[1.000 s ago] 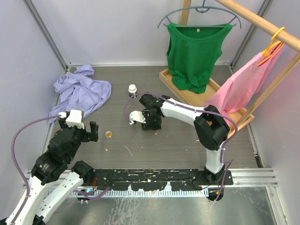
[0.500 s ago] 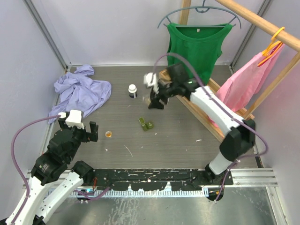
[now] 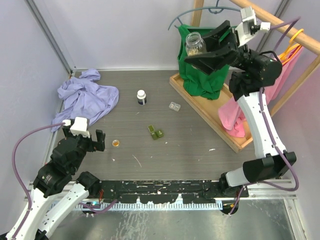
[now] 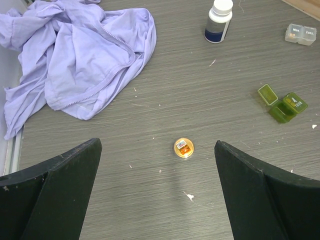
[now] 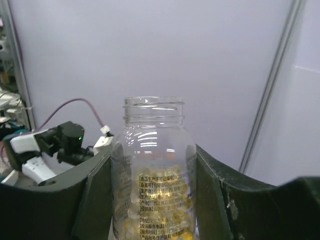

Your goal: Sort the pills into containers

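High above the table, my right gripper (image 3: 210, 49) is shut on a clear uncapped bottle (image 3: 195, 44), held upright. Yellow pills (image 5: 155, 210) fill the lower part of the bottle (image 5: 154, 150), which sits between the dark fingers (image 5: 95, 200). The olive green container (image 3: 155, 132) lies open at the table's middle, and the clear container (image 3: 174, 106) lies behind it to the right. My left gripper (image 3: 97, 140) hovers low at the left, open and holding nothing. In its wrist view the green container (image 4: 282, 104) and the clear container (image 4: 300, 34) lie ahead to the right.
A small gold cap (image 4: 183, 148) lies on the table just ahead of the left gripper (image 4: 157, 147). A dark bottle with a white cap (image 3: 142, 96) stands at the back. A lilac shirt (image 3: 86, 96) is heaped at the left. A wooden rack (image 3: 210, 112) with green and pink garments stands at the right.
My right arm has lifted from the table's middle, swinging up and to the right with the clear bottle, and both containers have come into sight. The left arm has not moved.
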`<state>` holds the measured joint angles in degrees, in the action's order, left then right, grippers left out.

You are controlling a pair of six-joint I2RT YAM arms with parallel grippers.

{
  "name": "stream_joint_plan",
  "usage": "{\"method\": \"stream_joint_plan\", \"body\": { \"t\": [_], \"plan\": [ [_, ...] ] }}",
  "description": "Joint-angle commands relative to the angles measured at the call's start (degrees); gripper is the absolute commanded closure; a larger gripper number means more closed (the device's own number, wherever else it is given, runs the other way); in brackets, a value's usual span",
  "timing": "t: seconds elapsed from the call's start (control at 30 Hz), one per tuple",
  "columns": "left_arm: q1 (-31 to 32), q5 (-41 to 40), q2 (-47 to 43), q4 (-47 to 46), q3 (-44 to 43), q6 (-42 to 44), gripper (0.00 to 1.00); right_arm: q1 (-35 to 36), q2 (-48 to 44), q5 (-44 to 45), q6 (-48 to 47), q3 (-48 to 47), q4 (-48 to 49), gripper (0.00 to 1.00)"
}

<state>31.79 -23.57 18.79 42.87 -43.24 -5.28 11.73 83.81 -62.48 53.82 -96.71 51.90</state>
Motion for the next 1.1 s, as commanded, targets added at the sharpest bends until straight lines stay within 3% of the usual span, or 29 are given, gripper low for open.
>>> {"method": "stream_joint_plan", "body": {
  "t": [0.0, 0.13, 0.2, 0.3, 0.37, 0.53, 0.77, 1.07],
  "plan": [
    [-0.28, 0.53, 0.17, -3.49, -0.44, -0.15, 0.02, 0.21, -3.71, -8.21, -0.92, -0.23, -5.52, 0.99],
    [-0.24, 1.04, -0.04, -3.63, -0.26, -0.08, 0.02, 1.53, -5.56, -13.59, -22.86, 9.95, -25.29, 0.99],
    [-0.24, 1.25, -0.05, -3.82, -0.18, -0.04, 0.02, 3.24, -6.17, -14.17, -39.36, 14.78, -40.64, 0.99],
    [-0.28, 1.52, 0.02, -3.83, -0.04, 0.09, 0.02, 7.97, -6.1, -7.83, -73.12, 19.15, -66.72, 0.97],
    [-0.24, 1.68, 0.02, -3.78, -0.09, 0.09, 0.02, 10.52, -4.91, -4.55, -85.54, 23.06, -72.82, 0.97],
    [-0.24, 1.83, 0.03, -3.94, 0.0, 0.25, 0.02, 11.61, -1.1, -0.92, -97.31, 32.67, -71.49, 0.97],
    [-0.24, 2.21, 0.28, -3.94, 0.0, 0.35, 0.02, 13.03, 7.31, 9.29, -113.64, 35.16, -77.0, 0.97],
    [-0.24, 2.74, 0.81, -3.98, 0.05, 0.57, 0.02, 15.83, 13.57, 18.68, -119.82, 32.52, -78.89, 0.97]
  ]
}}
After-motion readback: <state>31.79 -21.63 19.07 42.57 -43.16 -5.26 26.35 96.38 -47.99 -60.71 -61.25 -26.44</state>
